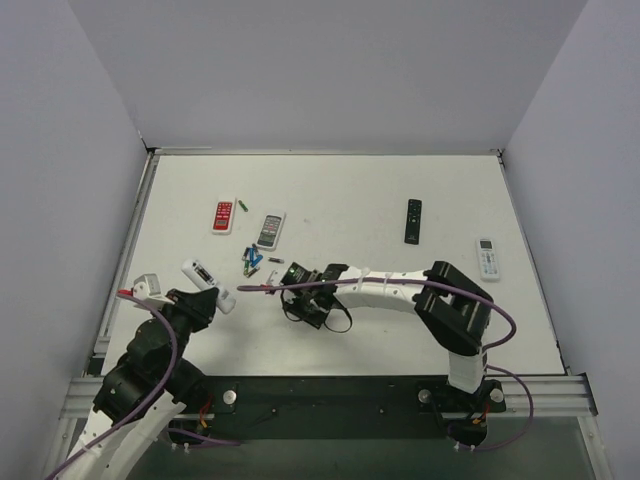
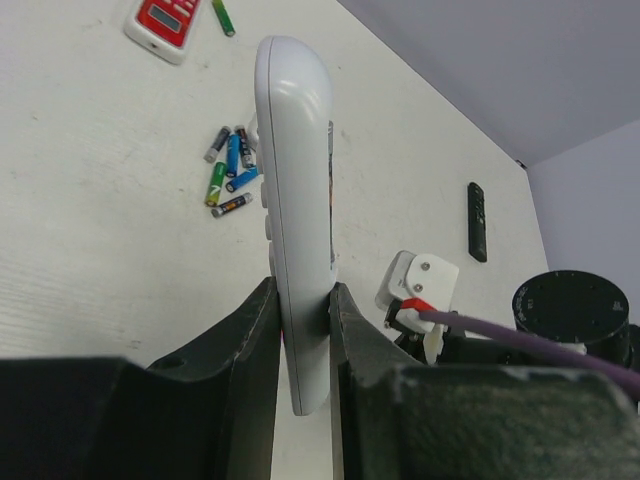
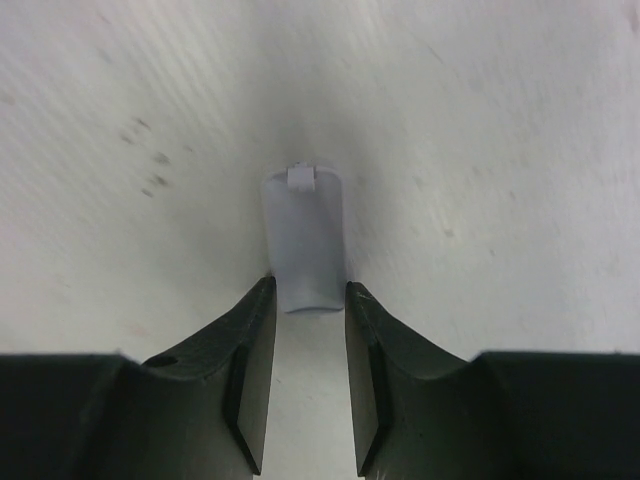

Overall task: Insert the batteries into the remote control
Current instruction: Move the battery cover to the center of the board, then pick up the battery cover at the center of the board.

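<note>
My left gripper (image 1: 203, 300) is shut on the slim white remote control (image 1: 208, 284), holding it on edge by its near end above the table's left side; in the left wrist view the remote (image 2: 295, 190) stands between my fingers (image 2: 250, 330). Several batteries (image 1: 252, 262) lie in a cluster beyond it and also show in the left wrist view (image 2: 229, 174). My right gripper (image 1: 308, 300) points down at the table's middle. In the right wrist view its jaws stand slightly apart (image 3: 310, 292), with the near end of a small white battery cover (image 3: 303, 235) lying between the fingertips.
A red remote (image 1: 223, 216) and a lone green battery (image 1: 242, 207) lie at the back left. A grey remote with dark buttons (image 1: 270, 230) lies behind the batteries. A black remote (image 1: 413, 220) and a white display remote (image 1: 488, 258) lie at the right.
</note>
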You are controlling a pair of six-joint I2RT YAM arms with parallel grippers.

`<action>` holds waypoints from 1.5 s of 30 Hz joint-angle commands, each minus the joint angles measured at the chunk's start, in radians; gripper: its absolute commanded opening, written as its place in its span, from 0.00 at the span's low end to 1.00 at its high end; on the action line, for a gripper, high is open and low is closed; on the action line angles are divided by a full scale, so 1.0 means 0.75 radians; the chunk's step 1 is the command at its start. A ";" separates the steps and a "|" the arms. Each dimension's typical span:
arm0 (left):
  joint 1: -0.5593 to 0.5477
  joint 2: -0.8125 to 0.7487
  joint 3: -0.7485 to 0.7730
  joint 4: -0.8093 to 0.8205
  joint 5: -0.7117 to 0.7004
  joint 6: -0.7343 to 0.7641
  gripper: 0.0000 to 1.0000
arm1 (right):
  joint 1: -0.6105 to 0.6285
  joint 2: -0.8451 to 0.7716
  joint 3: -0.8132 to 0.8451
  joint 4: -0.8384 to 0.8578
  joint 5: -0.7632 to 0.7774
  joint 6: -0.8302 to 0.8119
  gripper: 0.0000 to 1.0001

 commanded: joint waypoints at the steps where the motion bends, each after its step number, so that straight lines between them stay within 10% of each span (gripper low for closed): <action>1: -0.004 0.021 -0.073 0.273 0.203 0.011 0.00 | -0.136 -0.137 -0.130 -0.233 0.005 -0.054 0.18; 15: -0.002 0.215 -0.175 0.656 0.502 0.042 0.00 | -0.298 -0.325 -0.056 -0.399 -0.044 -0.050 0.59; 33: -0.002 0.265 -0.230 0.754 0.625 0.019 0.00 | -0.300 -0.056 0.257 -0.558 -0.146 -0.083 0.27; 45: -0.002 0.250 -0.232 0.740 0.654 0.040 0.00 | -0.255 0.075 0.318 -0.612 -0.128 -0.119 0.23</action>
